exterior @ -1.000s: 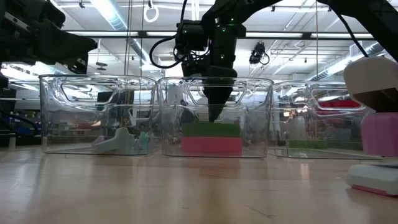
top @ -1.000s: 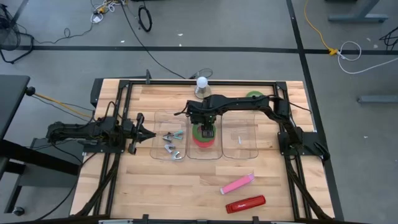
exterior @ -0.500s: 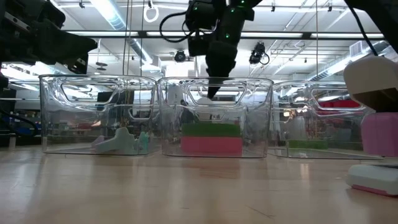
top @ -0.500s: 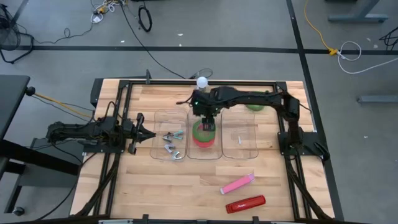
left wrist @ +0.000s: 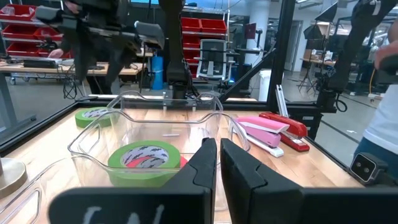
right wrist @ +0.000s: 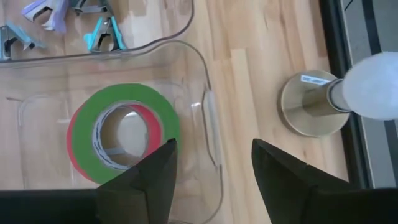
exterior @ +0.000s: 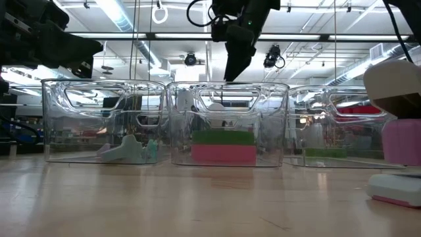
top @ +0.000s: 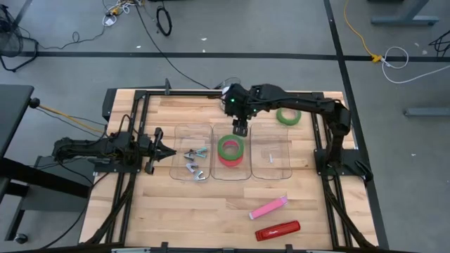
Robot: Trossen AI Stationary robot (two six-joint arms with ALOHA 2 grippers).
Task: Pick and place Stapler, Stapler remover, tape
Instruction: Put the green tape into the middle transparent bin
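Note:
The tape (top: 230, 149), a green roll on top of a red-pink one, lies flat on the floor of the middle clear bin (top: 214, 172); it also shows in the right wrist view (right wrist: 121, 134) and the low view (exterior: 223, 146). My right gripper (top: 240, 126) hangs open above the bin's far edge (exterior: 233, 66), touching nothing. A pink stapler (top: 268, 208) and a red stapler (top: 277, 230) lie on the table near its front edge. Staple removers (top: 193, 160) lie in the left bin. My left gripper (top: 169, 152) waits shut at the left of the bins.
A second green roll (top: 288, 116) lies flat on the table at the far right. A white ball on a round grey base (right wrist: 323, 102) stands just beyond the middle bin, close to my right arm. The right bin (top: 271, 156) stands beside the middle one.
My right gripper has risen out of the middle bin and drawn back toward the table's far edge, tipping a little. The tape stays lying in the bin where it was.

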